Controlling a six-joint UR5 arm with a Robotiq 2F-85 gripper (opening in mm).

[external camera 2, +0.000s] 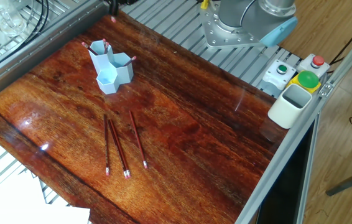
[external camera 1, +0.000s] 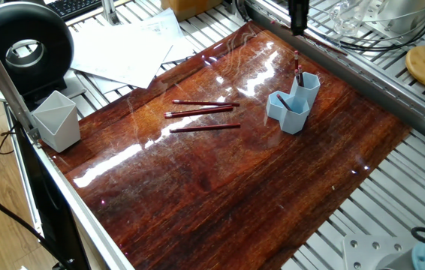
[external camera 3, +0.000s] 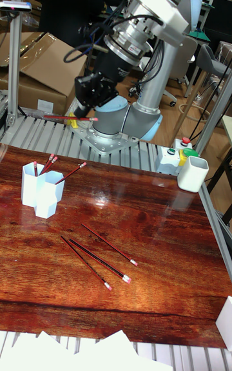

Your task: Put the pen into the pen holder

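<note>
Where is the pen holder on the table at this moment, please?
In the tall fixed view, the pen holder stands at the table's far left, beyond the four loose pens.

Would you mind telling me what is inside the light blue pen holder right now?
Four red pens stick out of the pen holder; their lower ends are hidden by its walls.

Arm raised, hand (external camera 3: 82, 113) clamped on pen (external camera 3: 61, 118)

A pale grey angular cup (external camera 1: 55, 120) stands at the table's (external camera 1: 220, 187) corner — white papers (external camera 1: 126, 46) beyond.
</note>
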